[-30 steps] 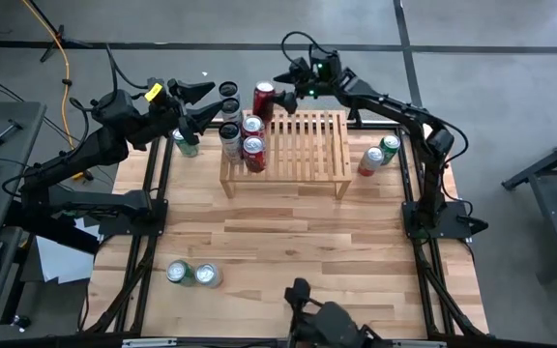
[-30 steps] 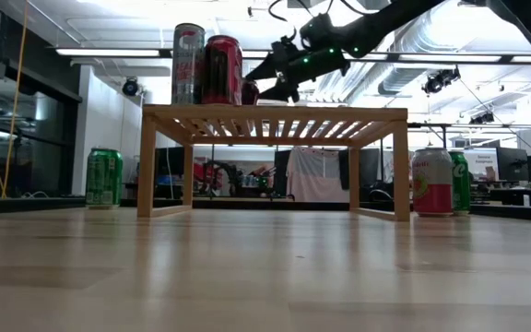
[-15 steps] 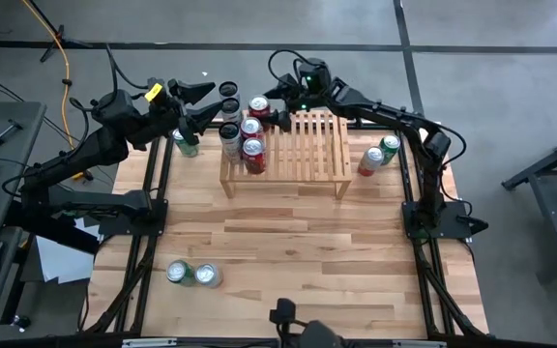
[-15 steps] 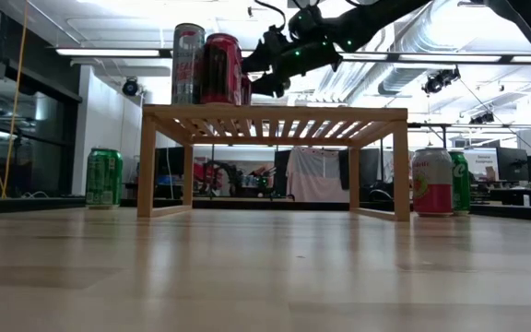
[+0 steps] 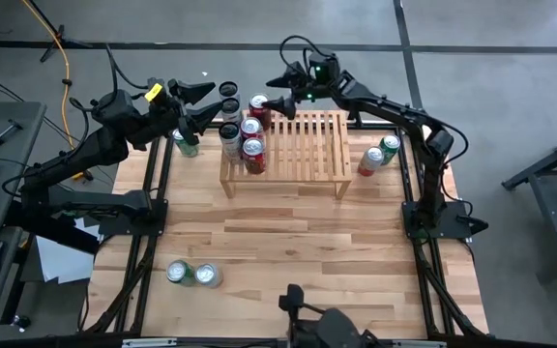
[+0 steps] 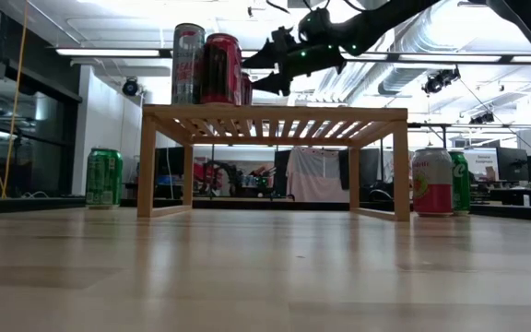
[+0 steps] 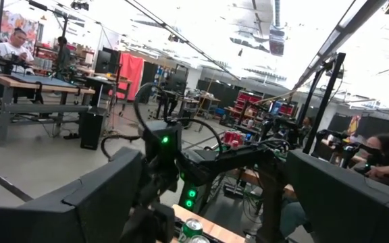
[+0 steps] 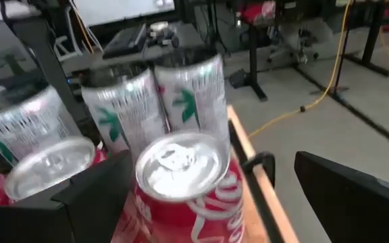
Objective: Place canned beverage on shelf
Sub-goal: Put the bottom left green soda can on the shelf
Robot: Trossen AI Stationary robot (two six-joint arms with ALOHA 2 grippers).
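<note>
Red can (image 5: 258, 106) stands on shelf (image 5: 309, 145) before open right pincer (image 5: 277, 102).

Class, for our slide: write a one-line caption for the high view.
Right gripper, fingers open, beside a red can on the shelf; left gripper open nearby.

Robotics lab: workbenches (image 7: 32, 84), ceiling ducts (image 6: 431, 41)

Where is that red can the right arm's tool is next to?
From above, the red can stands at the back left corner of the shelf, behind two other red cans. The open right tool sits just beside it.
</note>
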